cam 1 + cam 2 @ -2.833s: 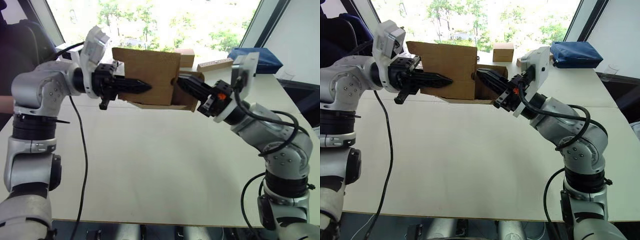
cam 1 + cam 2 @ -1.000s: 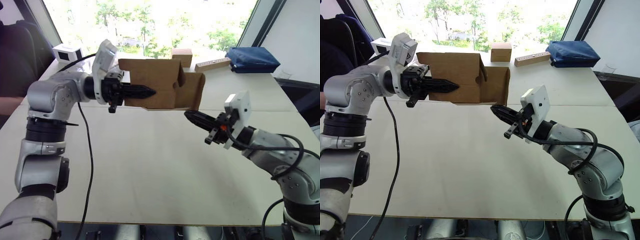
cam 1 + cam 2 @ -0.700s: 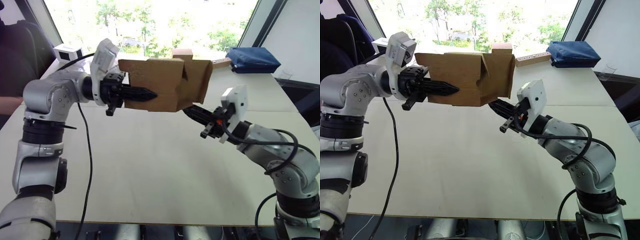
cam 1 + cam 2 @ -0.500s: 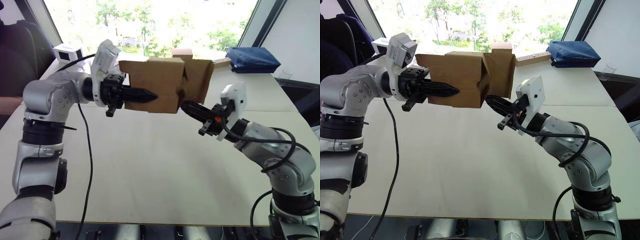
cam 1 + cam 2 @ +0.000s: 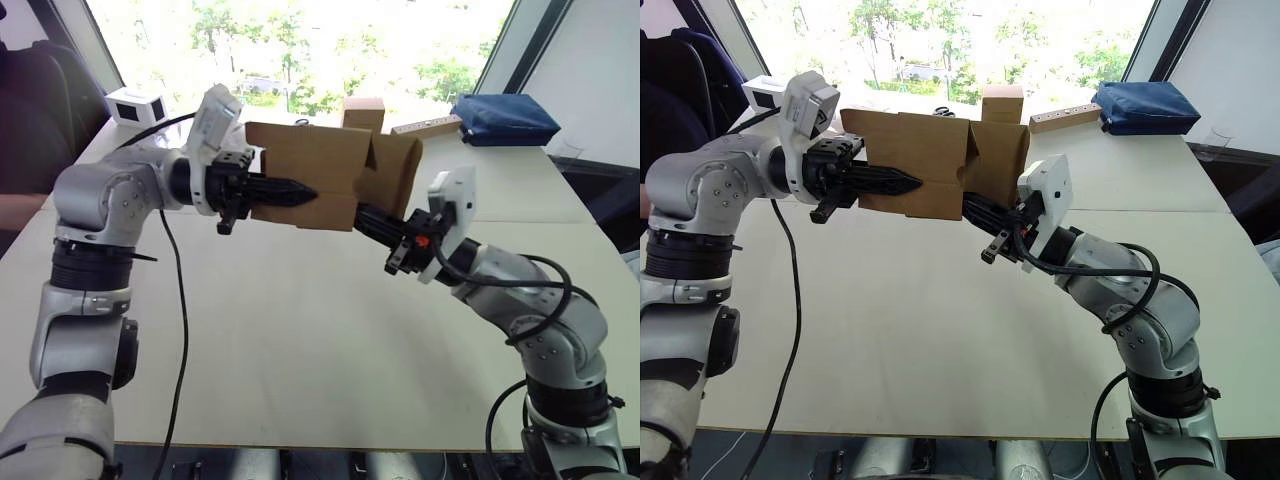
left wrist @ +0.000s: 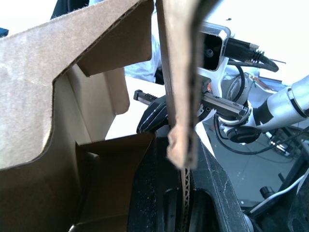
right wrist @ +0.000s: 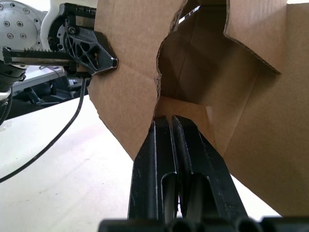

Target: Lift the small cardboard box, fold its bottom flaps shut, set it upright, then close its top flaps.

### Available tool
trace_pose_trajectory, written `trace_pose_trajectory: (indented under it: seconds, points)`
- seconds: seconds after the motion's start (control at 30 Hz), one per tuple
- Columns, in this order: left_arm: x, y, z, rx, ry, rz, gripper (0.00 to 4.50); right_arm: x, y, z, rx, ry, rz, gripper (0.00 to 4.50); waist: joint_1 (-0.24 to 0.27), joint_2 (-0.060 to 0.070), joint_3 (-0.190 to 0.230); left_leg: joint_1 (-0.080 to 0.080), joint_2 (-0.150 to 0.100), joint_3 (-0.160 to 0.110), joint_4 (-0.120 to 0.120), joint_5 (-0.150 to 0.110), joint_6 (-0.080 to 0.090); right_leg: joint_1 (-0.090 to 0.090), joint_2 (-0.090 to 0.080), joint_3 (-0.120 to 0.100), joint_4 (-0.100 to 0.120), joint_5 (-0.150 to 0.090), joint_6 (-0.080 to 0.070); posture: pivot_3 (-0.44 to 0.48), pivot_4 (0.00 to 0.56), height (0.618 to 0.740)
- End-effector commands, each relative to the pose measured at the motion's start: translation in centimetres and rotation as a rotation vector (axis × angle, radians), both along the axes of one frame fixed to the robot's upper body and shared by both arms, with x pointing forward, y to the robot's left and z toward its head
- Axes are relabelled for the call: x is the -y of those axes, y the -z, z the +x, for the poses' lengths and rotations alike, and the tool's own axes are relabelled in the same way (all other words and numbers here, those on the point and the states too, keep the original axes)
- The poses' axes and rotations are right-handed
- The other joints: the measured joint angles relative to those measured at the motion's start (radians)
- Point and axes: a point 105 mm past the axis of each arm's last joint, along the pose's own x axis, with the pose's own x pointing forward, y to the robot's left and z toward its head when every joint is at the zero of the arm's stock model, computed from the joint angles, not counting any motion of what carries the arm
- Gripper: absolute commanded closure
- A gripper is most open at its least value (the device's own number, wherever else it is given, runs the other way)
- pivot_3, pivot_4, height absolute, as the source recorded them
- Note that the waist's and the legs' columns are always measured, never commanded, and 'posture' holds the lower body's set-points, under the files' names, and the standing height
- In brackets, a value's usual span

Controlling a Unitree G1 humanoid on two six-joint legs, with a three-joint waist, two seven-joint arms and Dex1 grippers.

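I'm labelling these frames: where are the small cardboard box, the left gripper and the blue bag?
small cardboard box (image 5: pixel 318 160), left eye view, on its broad front wall.
left gripper (image 5: pixel 298 189), left eye view, at its fingertips on that wall.
blue bag (image 5: pixel 502 119), left eye view, on its top.

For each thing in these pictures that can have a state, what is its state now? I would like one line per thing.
small cardboard box: held up off the table, lying sideways, not upright.
bottom flaps: open, not yet folded shut.
left gripper: shut on the small cardboard box wall.
right gripper: fingers shut, tips pushing into the open end of the box.
brown cardboard cube: closed, resting on the far table.
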Motion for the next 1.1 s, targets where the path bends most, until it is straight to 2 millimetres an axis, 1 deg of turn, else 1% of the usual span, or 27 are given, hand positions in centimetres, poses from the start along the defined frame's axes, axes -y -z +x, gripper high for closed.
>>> trace_pose_trajectory:
  seconds: [0.03, 0.1, 0.2, 0.3, 0.37, 0.43, 0.5, 0.53, 0.57, 0.63, 0.7, 0.77, 0.87, 0.97, 1.03, 1.1]
  points:
    - [-0.5, -0.9, -0.1, 0.054, -0.017, -0.016, 4.5, 0.3, -1.5, -0.9, 0.065, -0.02, 0.004, 4.42, 0.001, 0.0, 0.0, 0.0, 0.0, 0.0, 0.0, 0.0, 0.0, 0.0, 0.0, 0.0, 0.0, 0.0, 0.0, 0.0, 0.15, 0.74]
    - [-0.6, -1.0, 0.0, 0.059, -0.026, -0.018, 4.5, 0.8, -1.8, -1.3, 0.07, -0.02, -0.004, 4.42, 0.001, 0.0, 0.0, 0.0, 0.0, 0.0, 0.0, 0.0, 0.0, 0.0, 0.0, 0.0, 0.0, 0.0, 0.0, 0.0, 0.15, 0.74]
    - [-0.7, -1.1, 0.1, 0.06, -0.035, -0.026, 4.5, 1.7, -1.8, -2.3, 0.064, -0.046, -0.073, 4.42, 0.001, 0.0, 0.0, 0.0, 0.0, 0.0, 0.0, 0.0, 0.0, 0.0, -0.001, 0.0, 0.0, 0.0, 0.0, 0.0, 0.15, 0.74]
    - [-0.8, -1.1, 0.2, 0.063, -0.037, -0.029, 4.5, 3.1, -3.5, -3.9, 0.019, -0.122, -0.05, 4.42, 0.002, 0.0, 0.0, 0.0, 0.0, 0.0, 0.0, 0.0, 0.0, 0.0, -0.001, 0.0, -0.001, 0.0, 0.0, 0.0, 0.15, 0.74]
    - [-0.8, -1.2, 0.2, 0.067, -0.036, -0.034, 4.5, 4.2, -3.8, -4.0, -0.024, -0.119, -0.012, 4.42, 0.002, 0.0, 0.0, 0.0, 0.0, 0.0, 0.0, 0.0, 0.0, 0.0, -0.001, 0.0, -0.001, 0.0, 0.0, 0.0, 0.15, 0.74]
    - [-0.7, -1.3, 0.1, 0.07, -0.03, -0.039, 4.5, 6.1, -4.6, -2.8, -0.028, -0.035, 0.082, 4.42, 0.002, 0.0, 0.0, 0.0, 0.0, 0.0, 0.0, 0.0, 0.0, 0.001, -0.001, 0.0, 0.0, 0.0, 0.0, 0.0, 0.15, 0.74]
    - [-0.6, -1.4, -0.1, 0.075, -0.02, -0.042, 4.5, 8.4, -5.3, -1.1, -0.006, 0.085, 0.18, 4.42, 0.0, 0.0, 0.0, 0.001, 0.0, 0.0, 0.0, 0.0, 0.0, 0.001, -0.001, 0.0, 0.0, 0.0, 0.0, 0.0, 0.15, 0.74]
    - [-0.5, -1.4, -0.2, 0.079, -0.014, -0.042, 4.5, 9.6, -5.3, 0.0, 0.006, 0.166, 0.208, 4.42, 0.0, 0.0, 0.0, 0.001, 0.0, 0.0, 0.0, 0.0, 0.0, 0.001, -0.001, 0.0, 0.0, 0.0, 0.0, 0.0, 0.15, 0.74]
    - [-0.4, -1.5, -0.3, 0.083, -0.008, -0.044, 4.5, 10.5, -5.1, 0.8, 0.014, 0.227, 0.211, 4.42, 0.001, 0.0, 0.0, 0.001, 0.0, 0.0, 0.0, 0.0, 0.0, 0.001, -0.001, 0.0, 0.0, 0.0, 0.0, 0.0, 0.15, 0.74]
    - [-0.3, -1.8, -0.7, 0.09, 0.008, -0.046, 4.5, 11.6, -4.2, 2.8, 0.032, 0.351, 0.181, 4.42, 0.001, 0.0, 0.0, 0.001, 0.0, 0.0, 0.0, 0.0, 0.0, 0.001, -0.001, 0.0, 0.0, 0.0, 0.0, 0.0, 0.15, 0.74]
    - [-0.1, -2.0, -1.0, 0.098, 0.02, -0.048, 4.5, 11.7, -3.6, 4.3, 0.046, 0.406, 0.165, 4.42, -0.002, 0.0, 0.0, 0.0, 0.0, 0.001, 0.0, 0.0, 0.0, 0.0, -0.001, 0.0, 0.0, 0.0, 0.0, 0.0, 0.15, 0.74]
    - [0.0, -2.2, -1.2, 0.103, 0.026, -0.049, 4.5, 11.4, -3.4, 5.0, 0.051, 0.406, 0.182, 4.42, -0.003, 0.0, 0.0, 0.0, 0.0, 0.001, 0.0, 0.0, 0.0, 0.0, -0.001, 0.001, 0.0, 0.0, 0.0, 0.0, 0.15, 0.74]
    - [0.1, -2.4, -1.5, 0.109, 0.033, -0.05, 4.5, 9.7, -2.4, 5.6, 0.045, 0.359, 0.137, 4.42, -0.002, 0.001, 0.001, 0.0, 0.0, 0.001, 0.0, 0.0, 0.0, 0.0, 0.0, 0.001, 0.001, 0.0, 0.0, 0.0, 0.15, 0.74]
    - [0.0, -2.8, -1.3, 0.108, 0.017, -0.067, 4.5, 8.0, -3.0, 5.3, 0.057, 0.28, 0.182, 4.42, -0.002, 0.001, 0.001, 0.0, 0.0, 0.001, 0.0, 0.0, 0.0, 0.0, 0.0, 0.001, 0.001, 0.0, 0.0, 0.0, 0.15, 0.74]
    - [-0.2, -3.1, -0.7, 0.099, -0.018, -0.091, 4.5, 6.6, -3.6, 4.4, 0.061, 0.199, 0.225, 4.42, -0.002, 0.001, 0.001, 0.0, 0.0, 0.001, 0.0, 0.0, 0.0, 0.0, 0.0, 0.001, 0.001, 0.0, 0.0, 0.0, 0.15, 0.74]
    - [-0.3, -3.0, -0.3, 0.098, -0.034, -0.087, 4.5, 5.6, -4.1, 3.5, 0.06, 0.131, 0.269, 4.42, -0.001, 0.001, 0.001, 0.0, 0.0, 0.0, 0.0, 0.0, 0.0, 0.0, 0.0, 0.001, 0.001, 0.0, 0.0, 0.0, 0.15, 0.74]
